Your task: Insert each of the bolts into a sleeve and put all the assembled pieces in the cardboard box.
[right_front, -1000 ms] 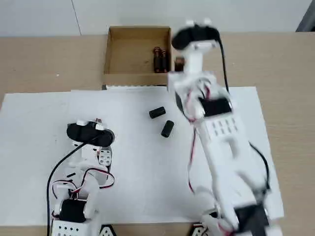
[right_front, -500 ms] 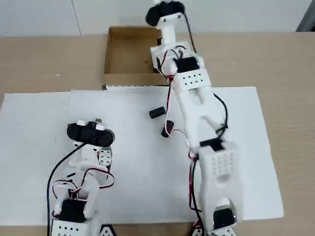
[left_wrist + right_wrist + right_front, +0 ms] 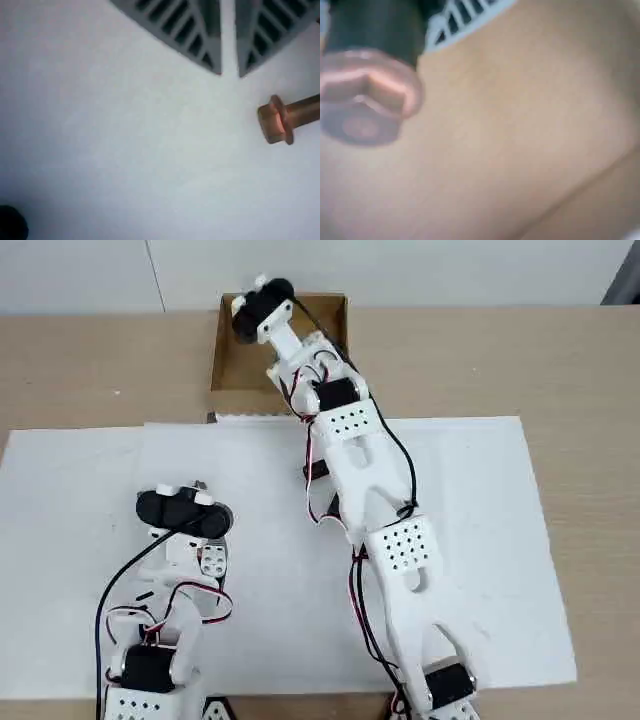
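Cardboard box: I see it (image 3: 216, 360) at 12 o'clock on the table (image 3: 580, 360), just past the far edge of the white paper sheet (image 3: 80, 500), with the top open.
Inside the box: the right arm (image 3: 350, 440) covers most of it. The floor at its 9 o'clock side is plain brown, and what lies under the arm I cannot tell.
Right gripper: it (image 3: 258, 315) hangs over the box near the 12 o'clock wall, with its jaws clamped on the assembled piece.
Assembled piece: it (image 3: 370, 65) is a black sleeve with a copper bolt head coming out of one end (blurred, but the two colours are plain). It is above brown cardboard, and whether it touches I cannot tell.
Left arm: it (image 3: 170, 540) is folded at 7 o'clock on the sheet.
Left gripper: it (image 3: 228, 70) is low over the paper. The jaws are almost together with a thin slit between them, and nothing is held.
Loose bolt: it (image 3: 287, 120) is copper and lies flat on the paper, just beside the left fingertips and not touching them.
Loose sleeve: it (image 3: 316, 471) is black, near the middle of the sheet, half hidden under the right arm.
Right arm's line: from 5 o'clock on the sheet up to 12 o'clock.
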